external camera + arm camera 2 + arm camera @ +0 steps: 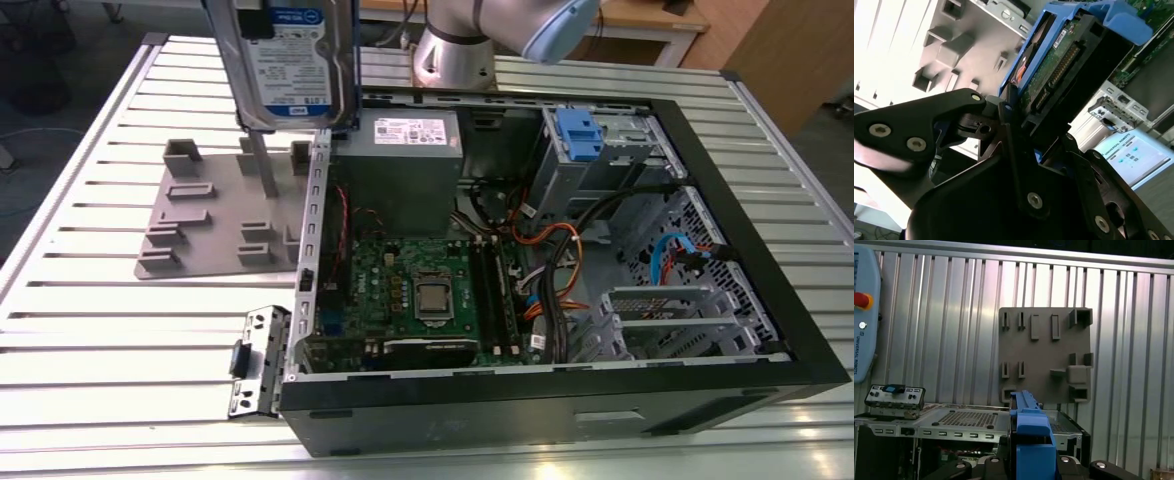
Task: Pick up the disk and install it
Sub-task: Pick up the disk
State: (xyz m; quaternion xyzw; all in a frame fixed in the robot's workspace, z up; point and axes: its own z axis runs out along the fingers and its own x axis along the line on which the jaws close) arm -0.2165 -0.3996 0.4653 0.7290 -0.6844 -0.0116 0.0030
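Slatted metal bench [80, 330] carrying an open computer case [747, 300] and a grey slotted stand [220, 215], with the disk [291, 60] held in the air.

In the exterior view the disk stands upright with its long axis vertical and its white-and-blue label facing the camera, above the stand's edge beside the case. It is silver metal with blue plastic side rails. In the second wrist view the black gripper [1016, 122] is clamped onto the disk, where a dark connector strip shows.

The disk [287, 60] hung in open air clear of the stand [200, 215], while cables [567, 262] crowded the open case's [534, 425] middle.
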